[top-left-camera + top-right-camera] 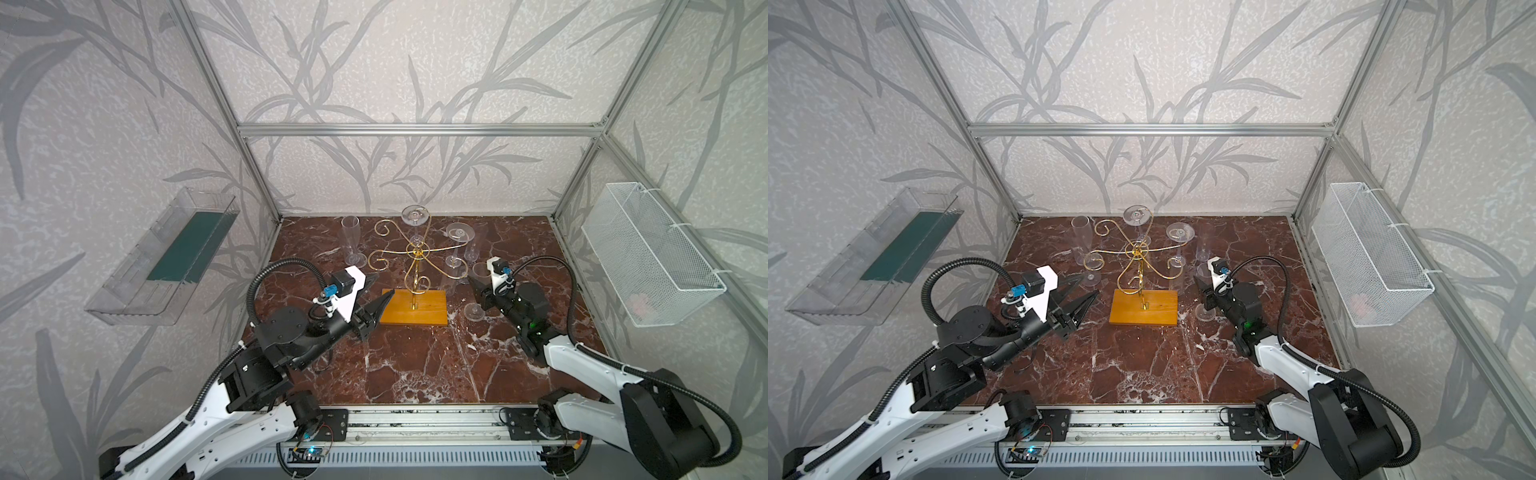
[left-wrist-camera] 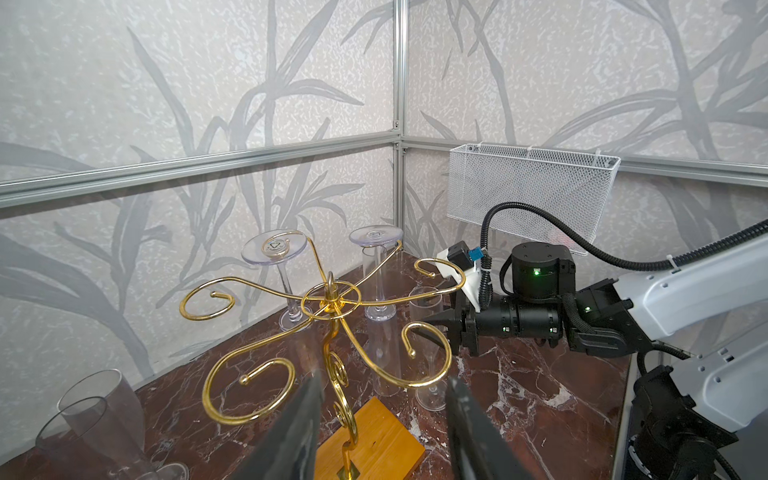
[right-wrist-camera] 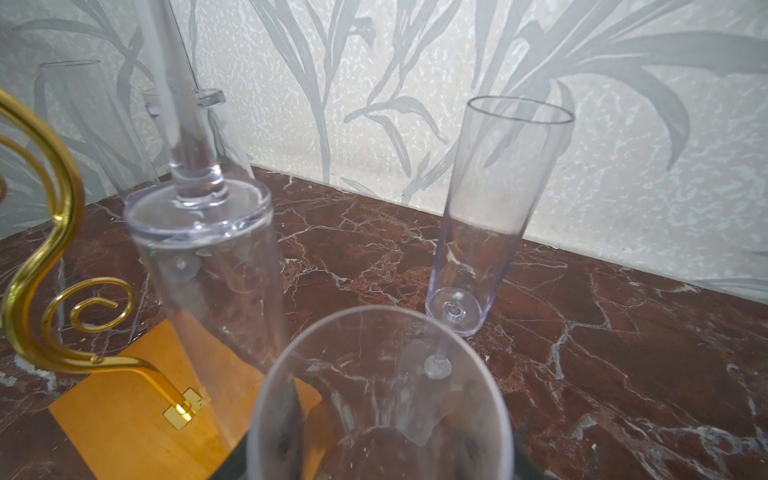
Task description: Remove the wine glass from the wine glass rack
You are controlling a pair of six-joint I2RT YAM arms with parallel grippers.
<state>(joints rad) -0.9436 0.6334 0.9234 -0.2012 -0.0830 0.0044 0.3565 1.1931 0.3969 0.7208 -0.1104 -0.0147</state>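
Setting down seems the step: right claw [image 2: 428, 326] straddles an upright wine glass [image 3: 374, 374] standing on the tabletop [image 1: 415, 365] beside the wine glass rack [image 1: 417, 250]; whether it pinches, I cannot tell. Release gently and retreat straight, clear of the hanging glass [image 3: 199, 249]. Left claw [image 1: 1087, 286] is spread and empty.

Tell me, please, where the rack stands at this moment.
In both top views the rack stands centrally, toward the back, its wooden base between the left claw and the right claw.

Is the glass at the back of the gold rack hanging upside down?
Upside down: the wine glass has its foot on top, bowl below.
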